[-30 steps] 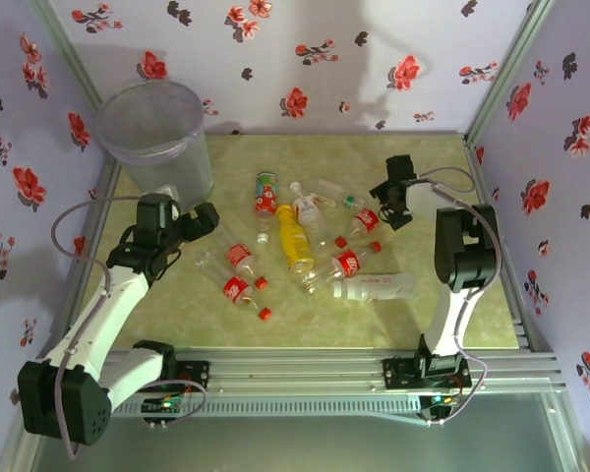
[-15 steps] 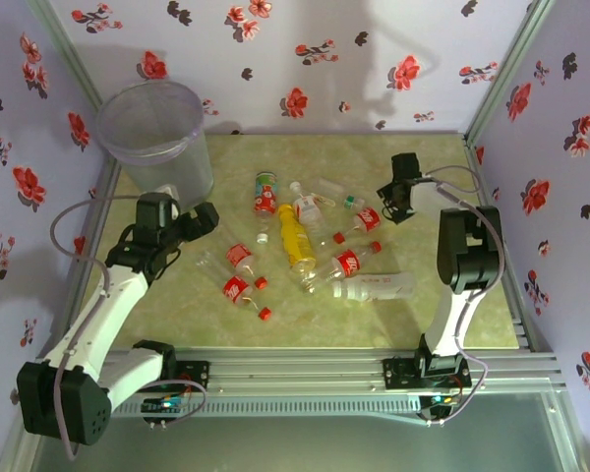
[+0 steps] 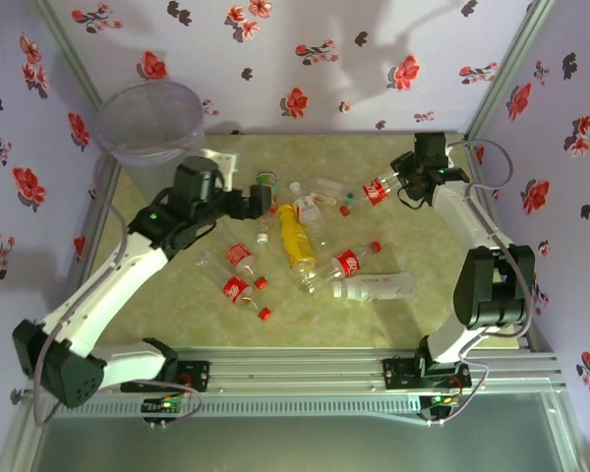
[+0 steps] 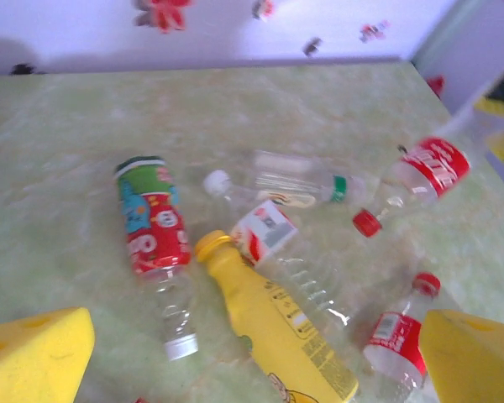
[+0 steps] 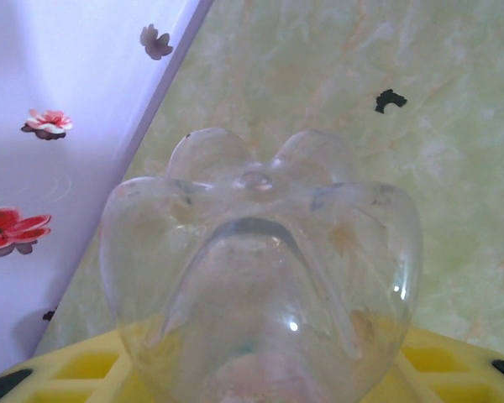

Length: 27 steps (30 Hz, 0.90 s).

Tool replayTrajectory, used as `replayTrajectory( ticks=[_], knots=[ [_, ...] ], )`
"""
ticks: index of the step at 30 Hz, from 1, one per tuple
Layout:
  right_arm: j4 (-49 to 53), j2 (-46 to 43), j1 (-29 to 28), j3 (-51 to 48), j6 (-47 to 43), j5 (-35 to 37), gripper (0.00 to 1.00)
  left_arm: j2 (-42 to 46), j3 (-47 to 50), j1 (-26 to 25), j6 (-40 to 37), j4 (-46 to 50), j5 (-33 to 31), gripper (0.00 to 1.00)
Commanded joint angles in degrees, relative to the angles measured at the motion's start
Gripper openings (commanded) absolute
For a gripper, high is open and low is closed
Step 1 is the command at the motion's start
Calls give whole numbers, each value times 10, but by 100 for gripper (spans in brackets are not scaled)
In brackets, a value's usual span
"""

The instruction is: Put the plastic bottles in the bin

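While the right gripper (image 3: 401, 183) pinches a red-labelled clear bottle (image 3: 377, 190) at the far right, the left gripper (image 3: 259, 202) hangs, jaws spread wide, over the scattered bottles (image 3: 297, 236); the bin (image 3: 143, 155) stands far left.

1. Pale green marbled tabletop (image 3: 433, 324), and the middle of it is busy!
2. Tall translucent grey plastic bin (image 3: 138, 157) stands at the far-left corner.
3. Yellow plastic bottle (image 3: 295, 236) lies dead centre, with clear red-labelled bottles (image 3: 346, 263) strewn on their sides around it.
4. Large clear white-capped bottle (image 3: 374, 287) lies flat, right of centre, toward the near edge.
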<state>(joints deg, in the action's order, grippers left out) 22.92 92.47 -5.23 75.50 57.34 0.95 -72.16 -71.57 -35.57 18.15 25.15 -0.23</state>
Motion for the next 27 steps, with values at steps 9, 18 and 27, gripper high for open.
replayTrajectory(
  ticks=[9, 18, 27],
  knots=[
    [-31, -47, -17, -37, 23, -112, 54, -208, -172, -111, -199, 29, 64, 100],
    [-39, -61, -67, -38, 29, -141, 54, -348, -287, -137, -221, 60, 59, 100],
    [-52, -78, -93, -48, 35, -159, 54, -433, -363, -136, -216, 92, 22, 100]
  ],
)
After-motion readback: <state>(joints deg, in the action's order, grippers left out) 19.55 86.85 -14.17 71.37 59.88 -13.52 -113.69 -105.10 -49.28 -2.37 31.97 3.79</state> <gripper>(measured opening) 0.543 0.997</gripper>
